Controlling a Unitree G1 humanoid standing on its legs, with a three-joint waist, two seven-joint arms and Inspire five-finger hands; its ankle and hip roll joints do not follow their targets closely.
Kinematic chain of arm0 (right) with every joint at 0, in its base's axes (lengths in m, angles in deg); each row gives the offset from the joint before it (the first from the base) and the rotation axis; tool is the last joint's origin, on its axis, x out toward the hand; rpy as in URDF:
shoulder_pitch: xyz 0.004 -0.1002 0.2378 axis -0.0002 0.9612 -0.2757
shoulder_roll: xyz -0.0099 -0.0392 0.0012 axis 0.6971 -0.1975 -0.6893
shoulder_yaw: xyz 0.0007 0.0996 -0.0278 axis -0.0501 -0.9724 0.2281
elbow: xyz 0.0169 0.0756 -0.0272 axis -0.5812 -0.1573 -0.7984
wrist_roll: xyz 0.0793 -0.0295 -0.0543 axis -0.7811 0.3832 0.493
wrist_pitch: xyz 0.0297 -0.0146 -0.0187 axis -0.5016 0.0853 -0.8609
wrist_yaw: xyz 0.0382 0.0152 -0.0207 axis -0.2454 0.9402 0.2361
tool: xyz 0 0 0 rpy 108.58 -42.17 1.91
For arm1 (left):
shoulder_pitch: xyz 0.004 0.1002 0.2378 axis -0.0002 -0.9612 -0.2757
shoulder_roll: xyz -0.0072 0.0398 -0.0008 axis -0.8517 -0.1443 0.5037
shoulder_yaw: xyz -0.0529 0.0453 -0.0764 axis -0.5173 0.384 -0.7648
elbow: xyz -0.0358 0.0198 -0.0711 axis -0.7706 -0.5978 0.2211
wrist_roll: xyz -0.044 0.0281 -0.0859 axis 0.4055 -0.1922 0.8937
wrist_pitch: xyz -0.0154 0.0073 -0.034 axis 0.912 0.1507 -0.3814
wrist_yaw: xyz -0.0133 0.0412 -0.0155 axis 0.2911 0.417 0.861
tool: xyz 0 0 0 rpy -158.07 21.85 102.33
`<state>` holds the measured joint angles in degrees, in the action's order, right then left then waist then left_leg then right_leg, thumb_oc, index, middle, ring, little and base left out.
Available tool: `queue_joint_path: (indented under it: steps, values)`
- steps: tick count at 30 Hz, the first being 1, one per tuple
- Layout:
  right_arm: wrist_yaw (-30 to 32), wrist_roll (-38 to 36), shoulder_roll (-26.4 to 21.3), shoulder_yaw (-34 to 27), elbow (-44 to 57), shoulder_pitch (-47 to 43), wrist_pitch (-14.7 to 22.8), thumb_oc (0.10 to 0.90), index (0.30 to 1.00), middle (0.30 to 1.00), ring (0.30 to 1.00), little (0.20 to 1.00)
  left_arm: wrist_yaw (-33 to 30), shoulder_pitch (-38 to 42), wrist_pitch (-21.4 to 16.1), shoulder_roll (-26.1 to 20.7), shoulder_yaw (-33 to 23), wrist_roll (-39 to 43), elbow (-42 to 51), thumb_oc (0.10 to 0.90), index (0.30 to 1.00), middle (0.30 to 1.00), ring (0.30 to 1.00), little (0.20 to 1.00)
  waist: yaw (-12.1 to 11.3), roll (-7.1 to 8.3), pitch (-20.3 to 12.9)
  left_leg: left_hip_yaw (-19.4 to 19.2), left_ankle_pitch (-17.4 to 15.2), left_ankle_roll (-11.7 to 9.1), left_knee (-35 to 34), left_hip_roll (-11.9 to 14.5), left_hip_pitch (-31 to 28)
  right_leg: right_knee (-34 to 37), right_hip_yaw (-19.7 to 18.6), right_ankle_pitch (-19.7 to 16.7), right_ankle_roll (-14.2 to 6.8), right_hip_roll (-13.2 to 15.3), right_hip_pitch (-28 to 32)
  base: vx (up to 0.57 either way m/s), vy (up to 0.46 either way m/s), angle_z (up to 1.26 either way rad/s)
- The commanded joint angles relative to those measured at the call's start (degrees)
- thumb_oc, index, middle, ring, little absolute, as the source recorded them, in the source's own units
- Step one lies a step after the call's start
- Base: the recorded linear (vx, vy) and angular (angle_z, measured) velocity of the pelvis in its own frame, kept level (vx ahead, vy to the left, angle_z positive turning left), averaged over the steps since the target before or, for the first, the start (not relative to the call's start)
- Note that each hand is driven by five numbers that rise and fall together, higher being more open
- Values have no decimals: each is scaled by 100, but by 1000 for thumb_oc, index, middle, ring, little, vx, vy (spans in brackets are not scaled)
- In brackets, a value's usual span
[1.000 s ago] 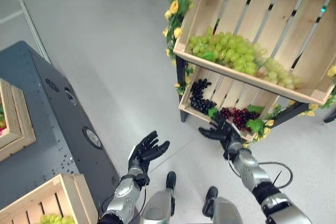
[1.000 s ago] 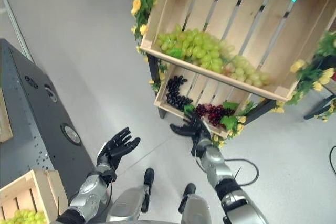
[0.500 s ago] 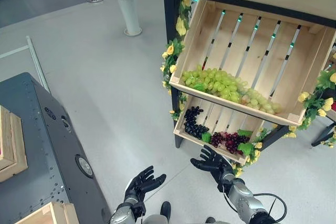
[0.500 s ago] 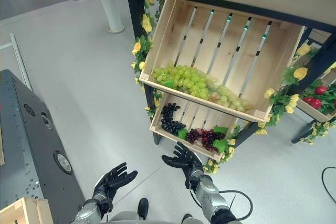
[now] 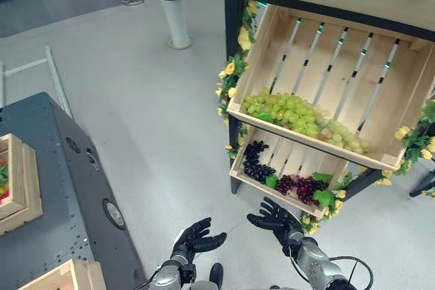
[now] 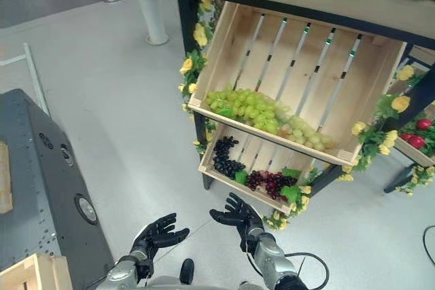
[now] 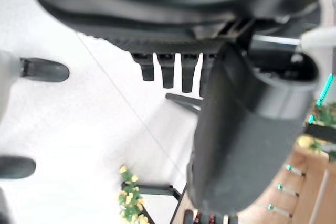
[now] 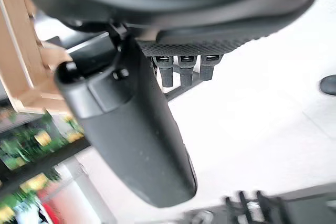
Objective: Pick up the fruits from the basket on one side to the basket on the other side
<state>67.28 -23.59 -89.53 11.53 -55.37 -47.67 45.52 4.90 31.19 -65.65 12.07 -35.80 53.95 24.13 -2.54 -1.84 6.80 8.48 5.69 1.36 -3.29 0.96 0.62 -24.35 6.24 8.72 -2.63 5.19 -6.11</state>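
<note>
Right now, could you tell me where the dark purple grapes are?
In the left eye view the dark purple grapes lie at the left end of the lower crate, beside the red grapes and under the green grapes.

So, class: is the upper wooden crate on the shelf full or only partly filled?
Partly filled. The upper crate holds green grapes heaped along its low front edge; the slatted boards above them are bare.

I've got open grey floor ahead and left, nothing standing on it near the hands. Right hand hangs spread just short of the lower crate; its front lip and the upper crate overhanging it narrow the way in. Flower garland lines the post. Dark cabinet blocks the left.
</note>
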Motion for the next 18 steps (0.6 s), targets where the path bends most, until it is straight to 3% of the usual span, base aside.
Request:
queue_joint_path:
  steps: [1,3,4,6,8,9,10,11,16,18]
  values:
    - [-84,-224,172,120,606,-184,451,800,900,900,900,900,56,702,169,-302,91,-296,72,800,900,900,900,900,191,199,145,446,219,180,-153,-437,-12,1214,-1208,-1254,-6,-504,99,103,-260,209]
    - [-123,-244,140,114,451,-228,423,800,900,900,900,900,139,880,220,-256,247,-171,-38,800,900,900,900,900,305,191,181,639,236,133,-103,-493,56,1324,-1439,-1141,95,-744,159,31,-219,229]
    - [-291,-245,77,59,143,-379,366,800,900,900,900,900,120,943,282,-162,273,-179,-90,800,900,900,900,900,247,189,207,798,341,14,-68,-464,195,1545,-1464,-980,203,-843,313,-63,-242,226]
    - [-704,-187,74,36,-348,-735,309,800,900,900,900,900,-81,918,126,-8,234,6,-186,800,900,900,900,900,46,219,292,630,498,-177,-42,-245,467,1877,-1227,-985,205,-713,532,-68,-251,190]
    - [-731,-116,74,48,-436,-813,292,800,900,900,900,900,-60,887,59,52,143,14,-202,800,900,900,900,900,-45,258,333,538,555,-264,-31,-182,598,2136,-1157,-1022,223,-676,704,-35,-168,56]
    - [-682,-98,63,49,-443,-829,284,800,900,900,900,900,-72,874,2,80,113,-9,-194,800,900,900,900,900,-70,266,352,326,591,-318,-22,-111,704,2249,-1076,-1038,232,-663,791,-117,-223,38]
    - [-467,-205,13,6,-352,-754,341,800,900,900,900,900,1,864,27,103,103,-221,-134,800,900,900,900,900,-48,271,383,-375,569,-407,107,114,851,2347,-777,-1018,236,-588,900,-158,-173,89]
    - [-370,-288,-24,-51,-321,-693,397,800,900,900,900,900,78,852,35,116,132,-359,-126,800,900,900,900,900,-15,297,386,-687,494,-440,289,196,880,2391,-553,-1031,232,-503,918,-156,-124,138]
    - [-329,-409,-177,-162,-186,-474,446,800,900,900,900,900,125,574,-139,116,431,-596,58,800,900,900,900,900,-15,349,295,-555,105,-370,544,-55,614,2592,-153,-1195,205,-293,896,-91,-7,116]
    - [-235,-363,-185,-287,-80,-297,448,800,900,900,900,900,192,642,17,110,385,-465,125,800,900,900,900,900,134,397,194,-1080,-137,-409,949,38,502,2610,134,-1235,177,-126,879,-64,83,29]
